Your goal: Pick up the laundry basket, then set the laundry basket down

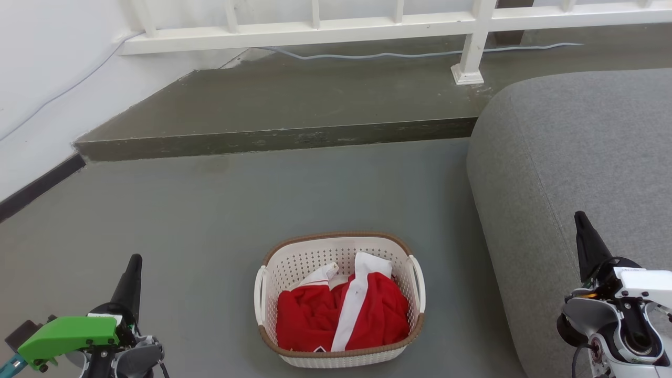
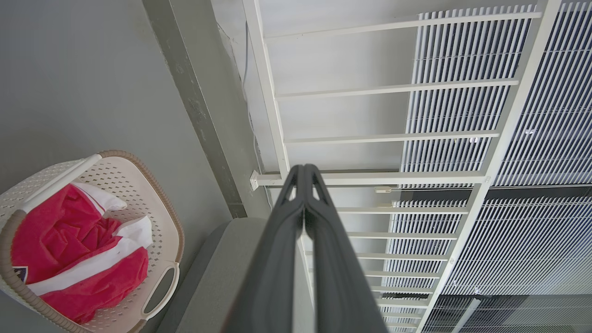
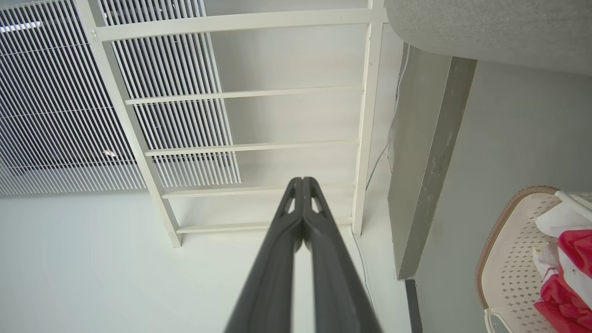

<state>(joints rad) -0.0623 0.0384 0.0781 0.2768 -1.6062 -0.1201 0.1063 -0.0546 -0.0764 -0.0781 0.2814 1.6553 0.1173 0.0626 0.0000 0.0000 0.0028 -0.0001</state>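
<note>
Left gripper (image 1: 134, 265), lower left of the head view: long dark fingers were pressed together, nothing held. Right gripper (image 1: 581, 223), lower right: fingers likewise closed and empty. Laundry basket (image 1: 338, 236): stood upright on the grey floor (image 1: 210, 220) between the two grippers, touched by neither. Contents: a crumpled red garment (image 1: 315, 320) with white bands. Grey sofa (image 1: 577, 147): stood near the basket's right side. Raised step (image 1: 294, 100): lay beyond the basket. White railing (image 1: 315, 34): stood on the step, a cable (image 1: 367, 54) trailing below it.
</note>
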